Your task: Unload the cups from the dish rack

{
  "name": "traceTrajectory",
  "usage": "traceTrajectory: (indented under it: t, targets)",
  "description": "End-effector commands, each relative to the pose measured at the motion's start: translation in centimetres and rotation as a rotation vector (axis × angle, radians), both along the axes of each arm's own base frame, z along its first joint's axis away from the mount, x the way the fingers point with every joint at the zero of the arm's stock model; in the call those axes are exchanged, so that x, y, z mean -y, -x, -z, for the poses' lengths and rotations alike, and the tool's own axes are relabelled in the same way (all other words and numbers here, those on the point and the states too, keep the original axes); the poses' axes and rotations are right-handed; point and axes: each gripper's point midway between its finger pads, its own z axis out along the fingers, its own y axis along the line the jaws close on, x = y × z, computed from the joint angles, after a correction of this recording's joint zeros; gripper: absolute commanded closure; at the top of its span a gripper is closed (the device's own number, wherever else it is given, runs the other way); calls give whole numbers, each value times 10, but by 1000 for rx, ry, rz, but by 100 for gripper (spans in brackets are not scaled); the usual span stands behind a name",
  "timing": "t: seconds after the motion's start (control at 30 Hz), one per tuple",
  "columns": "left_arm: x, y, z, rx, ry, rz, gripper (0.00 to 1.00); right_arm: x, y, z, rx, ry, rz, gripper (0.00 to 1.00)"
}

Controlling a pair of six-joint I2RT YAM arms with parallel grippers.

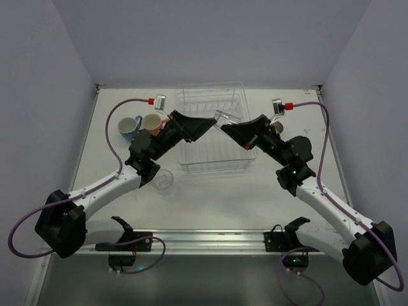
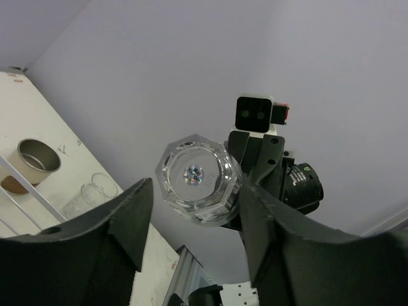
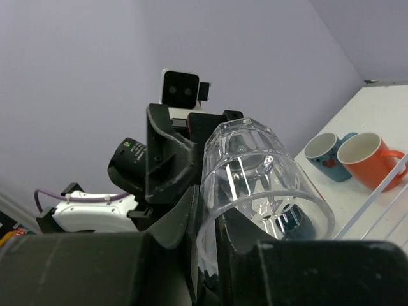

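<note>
Nearest me, a spare tumbler [image 1: 164, 180] stands on the tabletop [image 1: 217, 197]. Beyond it, above the dish rack [image 1: 220, 159], both tools meet on one clear tumbler [image 2: 199, 182]. My left tool [image 2: 194, 194] is letting go of its base end, and my right tool [image 3: 207, 223] pinches its rim wall.

From above, the left arm [image 1: 102, 188] hides part of the orange mug [image 1: 153, 122] at 10 o'clock. Right wrist view: the clear tumbler [image 3: 255, 172] has its rim hidden by the right gripper [image 3: 210, 223] at 6 o'clock.
</note>
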Motion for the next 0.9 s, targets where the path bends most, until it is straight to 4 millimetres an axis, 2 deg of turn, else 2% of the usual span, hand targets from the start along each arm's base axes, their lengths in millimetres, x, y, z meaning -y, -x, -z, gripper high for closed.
traceTrajectory:
  t: [0.0, 0.07, 0.1, 0.17, 0.2, 0.23, 0.27, 0.3, 0.33, 0.37, 0.4, 0.43, 0.47, 0.5, 0.53, 0.57, 0.6, 0.67, 0.7, 0.73, 0.8, 0.87]
  targets:
    - [-8, 12, -17, 78, -1, -16, 35, 6, -2, -8, 28, 2, 44, 100]
    - [-12, 14, -20, 99, -19, -36, 27, 8, -3, -3, 0, 20, 58, 100]
    - [-15, 11, -14, 80, -43, -58, 19, 11, -1, -6, 12, 27, 73, 100]
    - [-25, 16, -19, 112, -69, -104, 10, 13, 1, -2, -1, 46, 81, 100]
    - [-29, 12, -11, 85, -106, -141, 0, 17, 4, -6, 11, 50, 98, 100]
    - [-37, 17, -18, 103, -114, -167, 0, 20, 5, -4, 12, 68, 111, 100]
    - [-43, 16, -17, 122, -151, -202, 0, 21, 5, 10, -33, 120, 122, 100]
    - [-48, 12, -7, 88, -202, -236, 0, 27, 10, 6, -7, 145, 141, 100]
    - [-56, 19, -12, 103, -212, -254, 0, 34, 6, 10, -24, 174, 196, 100]
    - [-60, 19, -8, 111, -248, -274, 0, 40, 3, 36, -107, 270, 227, 100]
    - [-65, 18, 10, 66, -313, -290, 0, 51, 2, 29, -74, 323, 290, 100]
    - [-71, 25, 11, 69, -331, -297, 0, 70, -6, 58, -181, 431, 386, 100]
    - [-75, 28, 18, 67, -363, -300, 0, 82, -8, 69, -209, 497, 436, 100]
    - [-77, 32, 37, 29, -423, -284, 0, 100, -14, 66, -209, 553, 516, 100]
    - [-81, 39, 39, 34, -439, -277, 0, 115, -17, 78, -249, 618, 570, 100]
    - [-84, 43, 45, 48, -478, -272, 0, 136, -17, 98, -323, 708, 629, 100]
    - [-88, 49, 62, 9, -551, -251, 0, 157, -22, 97, -346, 736, 693, 100]
    - [-96, 56, 70, 27, -626, -249, 0, 181, -24, 114, -428, 809, 743, 100]
    - [-101, 60, 76, 8, -682, -244, 0, 204, -29, 111, -450, 845, 838, 100]
    - [-105, 63, 79, 14, -715, -243, 0, 215, -27, 119, -495, 895, 864, 100]
    - [-116, 68, 86, 28, -811, -240, 0, 234, -35, 119, -538, 961, 923, 100]
    - [-122, 72, 90, 53, -861, -239, 0, 242, -41, 124, -595, 1022, 921, 100]
